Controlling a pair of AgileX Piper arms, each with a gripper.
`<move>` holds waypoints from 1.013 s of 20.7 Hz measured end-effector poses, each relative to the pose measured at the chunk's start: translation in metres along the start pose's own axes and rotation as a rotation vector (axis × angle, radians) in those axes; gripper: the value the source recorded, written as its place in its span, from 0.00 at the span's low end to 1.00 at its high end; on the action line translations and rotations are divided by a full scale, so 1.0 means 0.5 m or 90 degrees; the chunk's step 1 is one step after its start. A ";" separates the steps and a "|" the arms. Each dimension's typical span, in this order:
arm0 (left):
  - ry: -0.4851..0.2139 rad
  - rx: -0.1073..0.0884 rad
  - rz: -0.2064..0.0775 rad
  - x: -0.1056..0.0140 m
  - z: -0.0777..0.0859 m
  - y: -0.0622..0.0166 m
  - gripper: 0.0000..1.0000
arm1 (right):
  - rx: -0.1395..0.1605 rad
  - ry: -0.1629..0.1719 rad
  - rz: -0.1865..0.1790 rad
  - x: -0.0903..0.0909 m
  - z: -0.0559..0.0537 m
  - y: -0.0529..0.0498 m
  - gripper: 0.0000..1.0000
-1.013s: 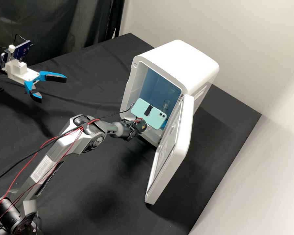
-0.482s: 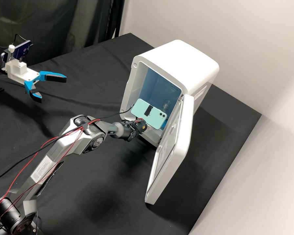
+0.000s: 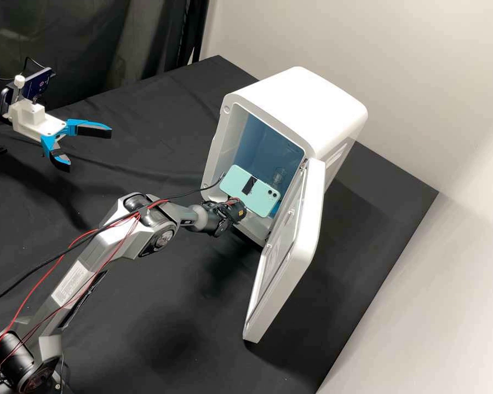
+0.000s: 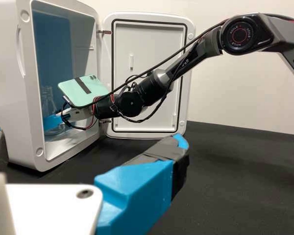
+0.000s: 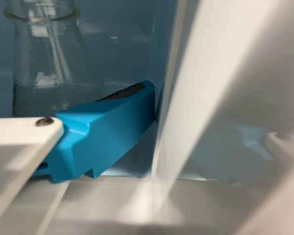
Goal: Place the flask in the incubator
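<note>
The white incubator stands on the black bench with its door swung wide. A clear glass flask stands upright on the blue floor inside, also seen in the left wrist view and close up in the right wrist view. My right arm stretches into the opening, and its gripper sits low inside, right by the flask's base; the mint-green wrist camera hides it from above. My left gripper hangs open and empty far to the left, above the bench.
The open door stands just right of the right arm's forearm. Red and black cables trail along that arm. A dark curtain hangs behind the bench, and a white wall runs along its right edge.
</note>
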 end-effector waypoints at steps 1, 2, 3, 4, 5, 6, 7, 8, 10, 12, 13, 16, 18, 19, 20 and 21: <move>0.000 0.000 0.000 0.000 0.000 0.000 1.00 | 0.004 0.000 0.000 0.000 0.000 0.000 1.00; 0.000 0.000 0.000 0.000 0.000 0.000 1.00 | 0.010 0.000 0.000 0.000 0.000 0.000 1.00; 0.000 0.000 0.000 0.000 0.000 0.000 1.00 | 0.013 -0.001 0.000 0.000 0.001 0.001 1.00; 0.000 0.000 0.000 0.000 0.000 0.000 1.00 | 0.010 0.001 0.000 0.000 0.001 0.000 1.00; 0.000 0.000 0.000 0.000 0.000 0.000 1.00 | 0.009 0.001 -0.001 0.000 0.000 0.000 1.00; 0.000 0.000 0.000 0.000 0.000 0.000 1.00 | 0.008 0.003 -0.002 0.000 0.000 0.000 1.00; 0.000 0.000 0.000 0.000 0.000 0.000 1.00 | 0.011 0.004 -0.003 0.000 0.000 0.000 1.00; 0.000 0.000 0.000 0.000 0.000 0.000 1.00 | 0.015 0.004 -0.003 0.000 0.000 0.000 1.00; 0.000 0.000 0.000 0.000 0.000 0.000 1.00 | 0.016 0.004 -0.003 0.000 0.000 0.000 1.00; 0.000 0.000 0.000 0.000 0.000 0.000 1.00 | 0.016 0.004 -0.003 0.000 0.000 0.000 1.00; 0.000 0.000 0.000 0.000 0.000 0.000 1.00 | 0.016 0.004 -0.003 0.000 0.000 0.000 1.00; 0.000 0.000 0.000 0.000 0.000 0.000 1.00 | 0.016 0.004 -0.003 0.000 0.000 0.000 1.00; 0.000 0.000 0.000 0.000 0.000 0.000 1.00 | 0.016 0.004 -0.003 0.000 0.000 0.000 1.00; 0.000 0.000 0.000 0.000 0.000 0.000 1.00 | 0.016 0.004 -0.003 0.000 0.000 0.000 1.00; 0.000 0.000 0.000 0.000 0.000 0.000 1.00 | 0.016 0.004 -0.003 0.000 0.000 0.000 1.00; 0.000 0.000 0.000 0.000 0.000 0.000 1.00 | 0.016 0.004 -0.003 0.000 0.000 0.000 1.00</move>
